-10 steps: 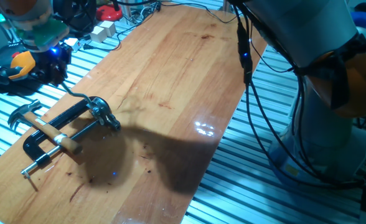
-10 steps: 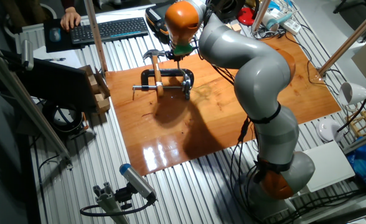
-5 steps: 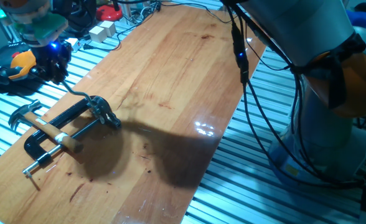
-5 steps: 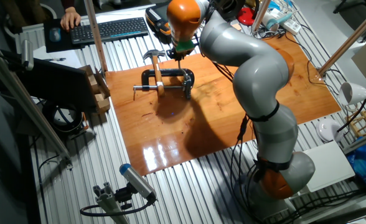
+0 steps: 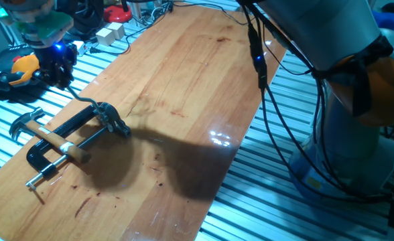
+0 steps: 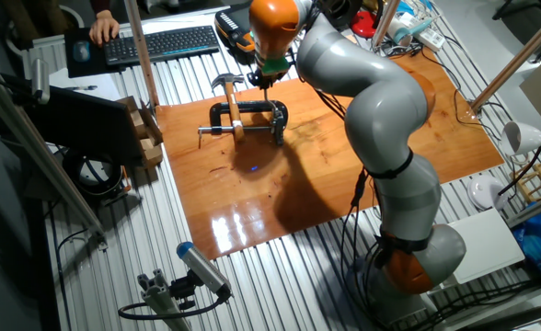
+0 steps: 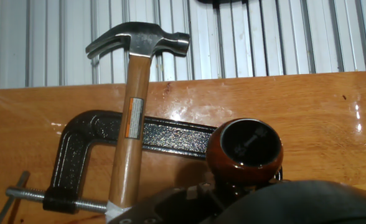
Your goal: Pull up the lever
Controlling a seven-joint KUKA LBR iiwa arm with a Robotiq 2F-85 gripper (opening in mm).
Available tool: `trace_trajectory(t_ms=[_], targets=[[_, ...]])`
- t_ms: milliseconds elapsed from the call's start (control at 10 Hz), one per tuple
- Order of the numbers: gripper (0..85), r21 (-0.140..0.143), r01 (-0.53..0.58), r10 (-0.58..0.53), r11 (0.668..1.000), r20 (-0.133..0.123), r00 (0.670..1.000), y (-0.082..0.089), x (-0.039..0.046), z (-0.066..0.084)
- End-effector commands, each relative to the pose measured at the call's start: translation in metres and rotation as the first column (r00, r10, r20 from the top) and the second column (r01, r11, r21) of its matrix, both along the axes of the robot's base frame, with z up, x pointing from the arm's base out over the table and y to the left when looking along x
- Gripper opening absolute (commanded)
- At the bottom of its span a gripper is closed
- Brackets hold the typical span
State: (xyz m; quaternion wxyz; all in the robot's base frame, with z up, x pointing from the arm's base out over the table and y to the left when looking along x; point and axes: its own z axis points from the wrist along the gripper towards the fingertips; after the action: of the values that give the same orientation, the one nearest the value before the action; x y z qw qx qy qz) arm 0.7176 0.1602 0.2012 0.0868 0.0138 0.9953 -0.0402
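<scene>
Gripper (image 5: pixel 57 63) barely shifted since half a second ago | sits at lever (image 5: pixel 83 102) tip for upward pull | closure cannot tell | hammer (image 7: pixel 132 106) rests across clamp (image 7: pixel 83 146).

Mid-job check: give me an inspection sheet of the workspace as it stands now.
Surface: glossy wooden tabletop, on a ribbed metal bench.
Job's things: slim curved silver lever rising from the black bar clamp; reddish-brown round tip close under the hand camera.
Clutter: steel-headed hammer with wooden shaft lying across the clamp.
Gripper: black two-finger gripper at the lever's upper end; finger state cannot be told.
Cables: black bundle hanging along the arm.
Surroundings: keyboard beyond the table.
</scene>
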Motion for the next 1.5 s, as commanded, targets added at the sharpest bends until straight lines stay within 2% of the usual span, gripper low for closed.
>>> trace_trajectory(t_ms=[0,100,300,400,500,600,800,1100,1400], targets=[[17.0,0.003,0.003,-0.003,1.000,0.005,1.000,-0.0006,-0.0002,-0.0003],[0.0,0.012,-0.002,0.002,1.000,0.003,1.000,-0.0021,0.0004,0.0001],[0.0,0.006,-0.002,0.002,1.000,0.007,1.000,-0.0009,0.0004,-0.0002],[34.0,0.001,0.006,-0.006,1.000,0.019,1.000,-0.0001,0.0002,-0.0002],[51.0,-0.001,0.017,-0.017,1.000,0.029,0.999,0.0001,-0.0001,-0.0002],[51.0,-0.005,0.030,-0.029,1.000,0.041,0.999,0.0004,-0.0006,-0.0002],[51.0,-0.006,0.031,-0.031,1.000,0.043,0.999,-0.0006,-0.0008,0.0003],[51.0,0.029,0.029,-0.030,0.999,0.029,0.999,-0.0081,0.0019,0.0059],[51.0,0.033,0.019,-0.020,0.999,0.021,1.000,-0.0080,-0.0047,0.0088]])
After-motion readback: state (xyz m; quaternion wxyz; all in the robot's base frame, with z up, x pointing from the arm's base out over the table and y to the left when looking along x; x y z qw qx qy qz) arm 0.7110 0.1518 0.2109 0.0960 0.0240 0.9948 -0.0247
